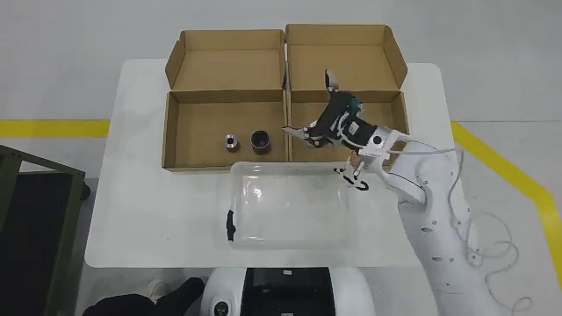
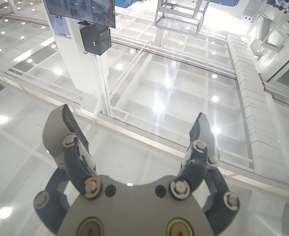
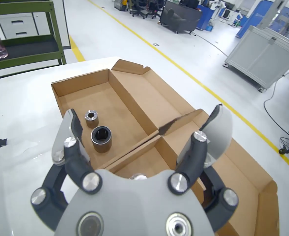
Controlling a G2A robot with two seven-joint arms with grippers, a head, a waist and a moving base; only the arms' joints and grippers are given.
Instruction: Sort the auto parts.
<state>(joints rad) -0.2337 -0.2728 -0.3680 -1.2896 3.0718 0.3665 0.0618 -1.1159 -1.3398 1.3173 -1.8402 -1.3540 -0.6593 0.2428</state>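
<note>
Though poised above the seam between the left cardboard box (image 1: 198, 140) and the right cardboard box (image 1: 386, 110) in the top view, grips nothing: right end effector (image 1: 307, 105), fingers spread wide. Off to its left, on the left box floor and apart from the fingertips: silver bushing (image 1: 230, 140) and dark bearing (image 1: 261, 140), just beside each other, both upright with bores facing up. Nearer of the two to the end effector: the dark bearing. Toward the robot, close against the boxes' front walls: clear plastic bin (image 1: 290, 215), on the white worktop (image 1: 132, 211).

From the left wrist view, turned up toward a ceiling (image 2: 173, 79): left end effector (image 2: 133, 114), released, holding nothing, no part near. Judged much the worse placed of the two arms.

From the right wrist view, past the spread right end effector (image 3: 144, 110): silver bushing (image 3: 91, 118) and dark bearing (image 3: 101, 138) across the shared box wall, close to one finger (image 3: 72, 130). Peeking from under the palm in the right box: small shiny thing (image 3: 138, 176), too hidden to identify. Long axes vertical, so likely a top-down pinch across a round body. Flat cardboard floor, low walls, free room around the pair, little between them.
</note>
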